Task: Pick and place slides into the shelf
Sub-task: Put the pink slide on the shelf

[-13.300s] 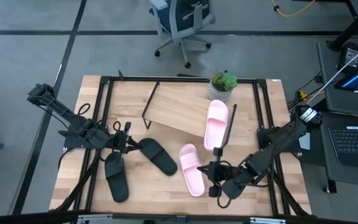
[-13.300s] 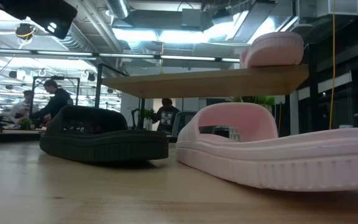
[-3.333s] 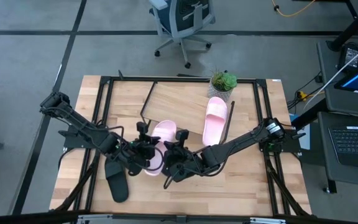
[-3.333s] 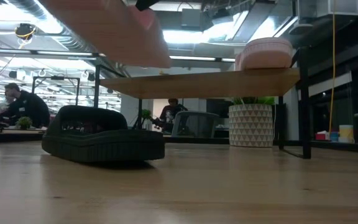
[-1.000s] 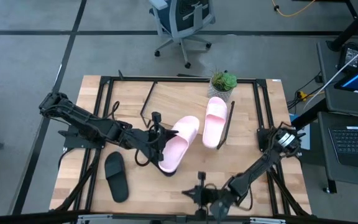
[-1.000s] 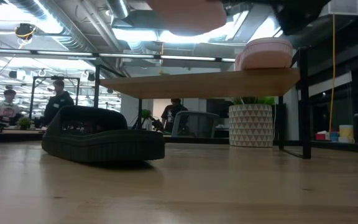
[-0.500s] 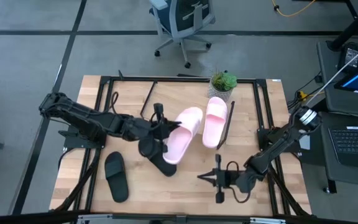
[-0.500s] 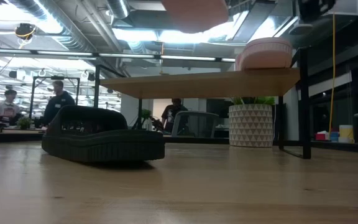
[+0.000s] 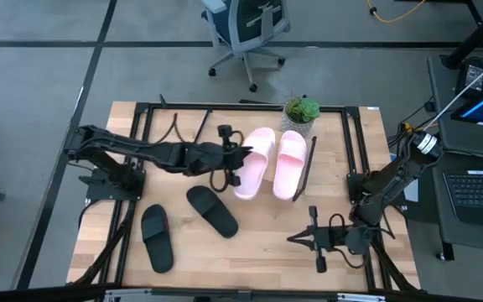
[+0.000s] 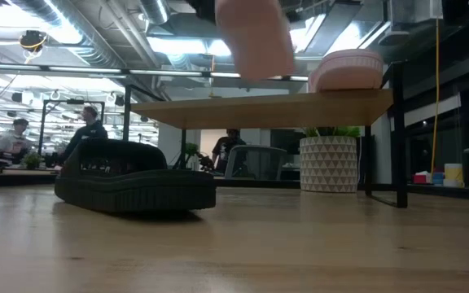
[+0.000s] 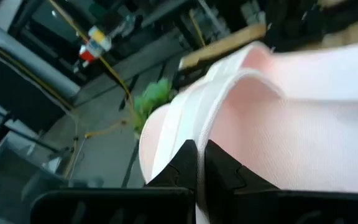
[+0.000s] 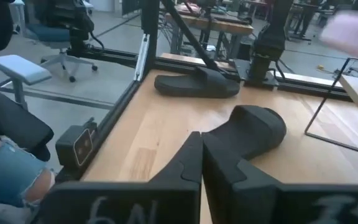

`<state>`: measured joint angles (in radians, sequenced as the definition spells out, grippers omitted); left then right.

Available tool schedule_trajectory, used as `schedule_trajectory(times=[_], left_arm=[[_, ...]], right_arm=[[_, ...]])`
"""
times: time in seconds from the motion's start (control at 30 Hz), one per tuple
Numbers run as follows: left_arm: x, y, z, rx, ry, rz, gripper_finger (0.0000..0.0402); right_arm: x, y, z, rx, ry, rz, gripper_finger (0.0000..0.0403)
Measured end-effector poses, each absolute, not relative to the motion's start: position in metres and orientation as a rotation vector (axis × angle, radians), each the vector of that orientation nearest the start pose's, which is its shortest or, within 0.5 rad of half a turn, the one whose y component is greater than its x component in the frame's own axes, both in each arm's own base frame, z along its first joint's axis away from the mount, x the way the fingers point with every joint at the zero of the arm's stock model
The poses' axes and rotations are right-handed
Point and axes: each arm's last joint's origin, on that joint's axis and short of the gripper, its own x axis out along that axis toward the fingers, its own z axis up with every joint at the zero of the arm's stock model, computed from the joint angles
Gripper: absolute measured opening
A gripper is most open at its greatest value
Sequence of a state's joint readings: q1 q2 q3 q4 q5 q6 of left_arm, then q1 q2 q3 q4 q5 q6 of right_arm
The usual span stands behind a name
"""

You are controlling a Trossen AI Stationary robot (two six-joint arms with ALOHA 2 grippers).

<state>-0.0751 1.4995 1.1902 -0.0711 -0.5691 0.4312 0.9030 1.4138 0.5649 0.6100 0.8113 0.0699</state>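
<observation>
Clamped tight on the rim of a pale pink foam slide (image 9: 252, 163), the left gripper (image 9: 232, 156) holds it above the light wooden shelf board (image 9: 216, 134), beside its twin (image 9: 289, 164). Lower it level before releasing, I'd say. Two matte black slides (image 9: 212, 210) (ribbed soles, soft-looking) wait on the table. The right gripper (image 9: 306, 238) idles with fingers together, empty, near the front edge.

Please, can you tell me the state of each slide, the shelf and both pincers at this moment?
Carried pink slide: held above the shelf.
Second pink slide: lying on the shelf.
Two black slides: on the table.
Shelf: upright.
Left pincer: shut on the slide.
Right pincer: shut, empty.
</observation>
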Motion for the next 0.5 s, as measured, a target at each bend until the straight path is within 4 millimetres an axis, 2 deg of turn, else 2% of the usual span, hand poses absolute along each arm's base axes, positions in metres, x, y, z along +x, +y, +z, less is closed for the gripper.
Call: schedule_trajectory(times=[0.27,0.5], left_arm=[[0.371,0.002,0.331,0.545,0.46,0.441,0.0002],[0.393,0.004,0.319,0.647,0.581,0.531,0.0002]], right_arm=[[0.183,0.2,0.201,-0.173,0.151,0.095,0.0008],[0.179,0.2,0.206,-0.165,0.137,0.108,0.0009]])
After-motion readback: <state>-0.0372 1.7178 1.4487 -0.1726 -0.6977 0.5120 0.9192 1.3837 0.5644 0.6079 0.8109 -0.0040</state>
